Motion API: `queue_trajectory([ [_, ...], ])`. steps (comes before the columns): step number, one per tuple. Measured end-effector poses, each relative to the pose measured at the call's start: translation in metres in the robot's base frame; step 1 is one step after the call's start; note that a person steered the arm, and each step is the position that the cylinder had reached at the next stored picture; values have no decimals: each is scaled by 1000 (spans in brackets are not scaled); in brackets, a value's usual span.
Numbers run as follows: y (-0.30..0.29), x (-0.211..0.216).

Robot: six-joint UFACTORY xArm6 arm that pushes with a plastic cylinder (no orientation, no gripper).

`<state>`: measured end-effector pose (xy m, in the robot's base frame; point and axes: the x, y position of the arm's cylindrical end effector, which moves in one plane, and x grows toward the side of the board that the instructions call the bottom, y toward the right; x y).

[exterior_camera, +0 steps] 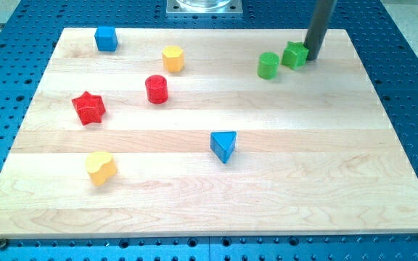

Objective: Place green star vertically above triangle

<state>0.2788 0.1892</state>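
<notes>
The green star (294,54) lies near the view's top right of the wooden board. My tip (313,56) is right beside it, touching its right side. A green cylinder (268,65) sits just left of the star. The blue triangle (223,146) lies near the board's middle, well below and to the left of the star.
A blue cube (106,38) is at the top left. A yellow hexagonal block (173,58) and a red cylinder (156,89) lie left of centre. A red star (88,108) and a yellow heart (101,167) are at the left. The board (339,181) rests on a blue perforated table.
</notes>
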Motion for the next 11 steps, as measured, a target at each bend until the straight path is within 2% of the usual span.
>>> queue_trajectory([
  [1, -21, -4],
  [2, 2, 35],
  [3, -41, 19],
  [4, -45, -14],
  [5, -58, -19],
  [6, -109, -24],
  [8, -122, -24],
  [9, -147, -24],
  [11, -115, -24],
])
